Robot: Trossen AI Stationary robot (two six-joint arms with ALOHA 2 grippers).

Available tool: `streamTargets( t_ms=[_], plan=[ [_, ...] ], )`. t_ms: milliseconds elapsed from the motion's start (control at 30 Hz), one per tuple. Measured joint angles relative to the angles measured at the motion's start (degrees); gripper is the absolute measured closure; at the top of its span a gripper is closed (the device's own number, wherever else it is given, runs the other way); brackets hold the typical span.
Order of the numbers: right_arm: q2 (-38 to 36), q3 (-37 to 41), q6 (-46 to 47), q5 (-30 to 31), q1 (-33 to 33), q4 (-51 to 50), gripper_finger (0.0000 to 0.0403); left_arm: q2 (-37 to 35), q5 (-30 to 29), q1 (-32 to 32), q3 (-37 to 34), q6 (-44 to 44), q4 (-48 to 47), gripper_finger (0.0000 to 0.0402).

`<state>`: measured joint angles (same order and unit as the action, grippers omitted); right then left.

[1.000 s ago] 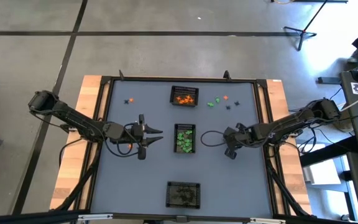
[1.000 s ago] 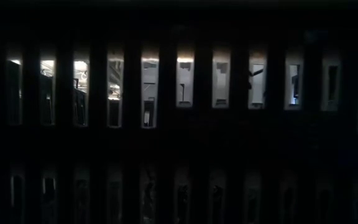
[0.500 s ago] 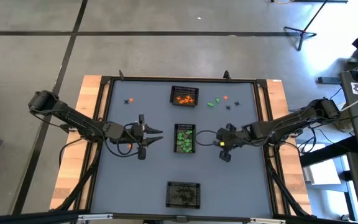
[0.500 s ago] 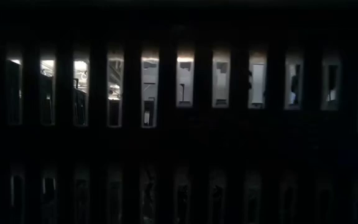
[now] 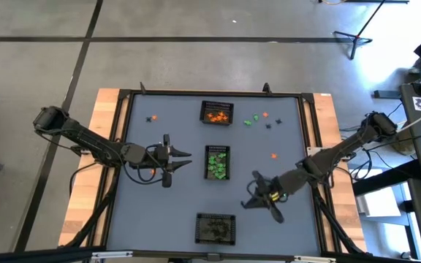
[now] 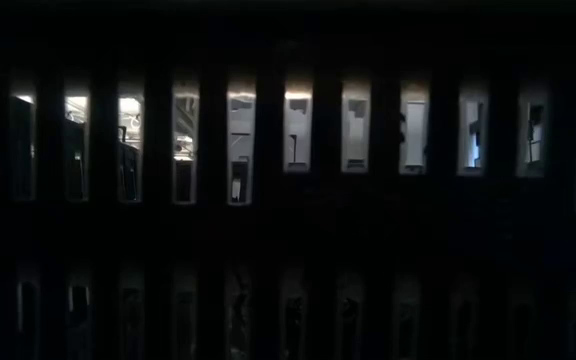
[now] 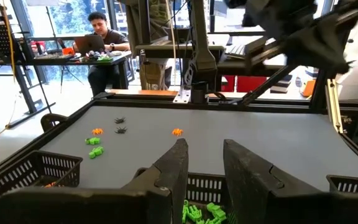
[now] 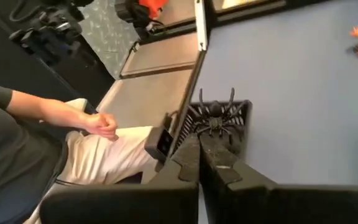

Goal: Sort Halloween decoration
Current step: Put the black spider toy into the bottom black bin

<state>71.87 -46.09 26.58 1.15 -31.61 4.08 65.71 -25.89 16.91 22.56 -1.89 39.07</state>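
Black mesh baskets (image 5: 215, 162) hold orange, green, black trinkets (image 5: 216, 115) separately.

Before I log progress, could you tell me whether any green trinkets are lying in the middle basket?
Yes, the high view shows green trinkets piled inside the middle basket.

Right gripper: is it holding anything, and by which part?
The shut right gripper seems to pinch a tiny black spider trinket by its near edge. The exact contact cannot be told.
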Motion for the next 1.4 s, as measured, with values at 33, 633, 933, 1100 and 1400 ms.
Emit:
streamTargets(
  t_ms=[33,633,933,1100,1400],
  plan=[
    [0.9,-1.0,-0.5,0.6,-0.9,0.0,0.0402,0.0,0.0,0.0,0.0,0.0,0.0,0.0308],
    [28.1,-19.0,-6.1,-7.6,-2.9,-0.8,0.0376,0.0,0.0,0.0,0.0,0.0,0.0,0.0308],
    [31.1,-22.2,-10.5,-9.7,-2.6,-4.2,0.0293,0.0,0.0,0.0,0.0,0.0,0.3,0.0308],
    [31.0,-23.8,-10.8,-9.8,-1.7,-9.2,0.0282,0.0,0.0,0.0,0.0,0.0,0.3,0.0308],
    [30.9,-24.6,-12.1,-8.7,-1.4,-15.1,0.0290,0.0,0.0,0.0,0.0,0.0,0.3,0.0308]
  ],
)
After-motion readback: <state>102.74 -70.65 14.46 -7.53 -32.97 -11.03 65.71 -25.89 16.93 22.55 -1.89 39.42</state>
